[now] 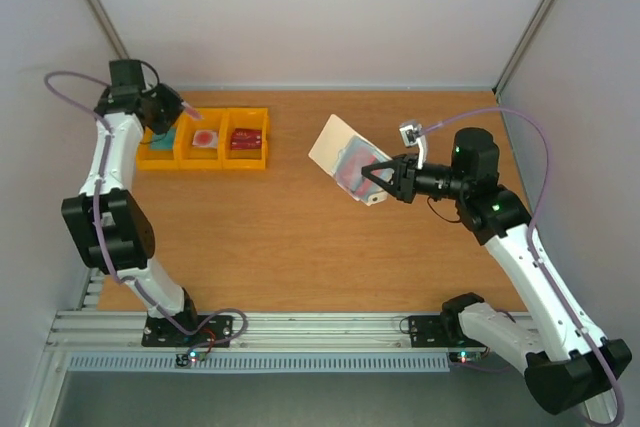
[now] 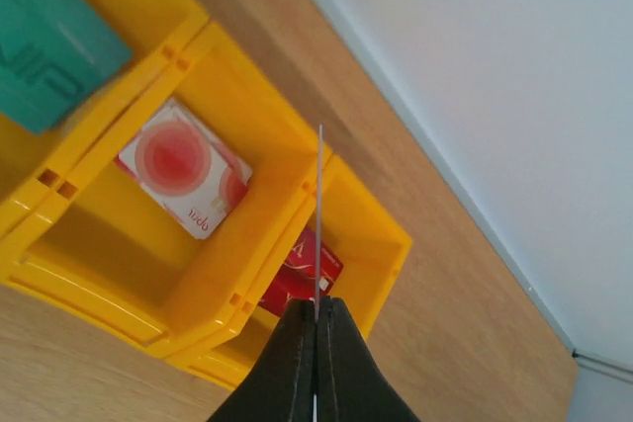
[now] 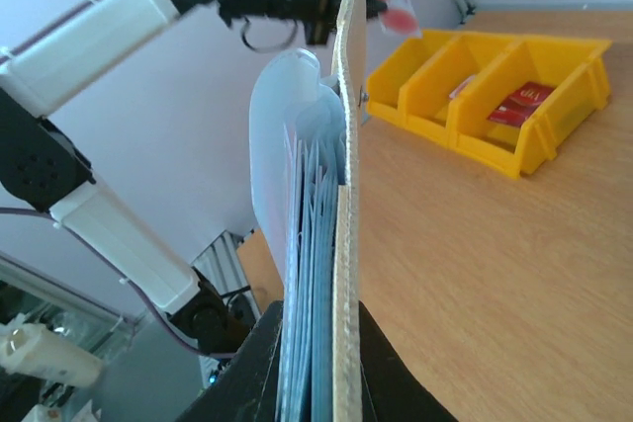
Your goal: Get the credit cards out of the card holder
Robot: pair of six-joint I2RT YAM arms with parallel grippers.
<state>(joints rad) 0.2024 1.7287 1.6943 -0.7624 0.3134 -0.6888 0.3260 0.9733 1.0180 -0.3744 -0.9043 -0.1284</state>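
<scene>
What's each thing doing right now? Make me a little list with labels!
left fingers: shut on a credit card, above the yellow bins
right fingers: shut on the open card holder
bins, left to right in the top view: teal card; whitish-pink card with red circles; red card

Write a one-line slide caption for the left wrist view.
Left gripper shut on an edge-on credit card above yellow bins holding other cards.
</scene>
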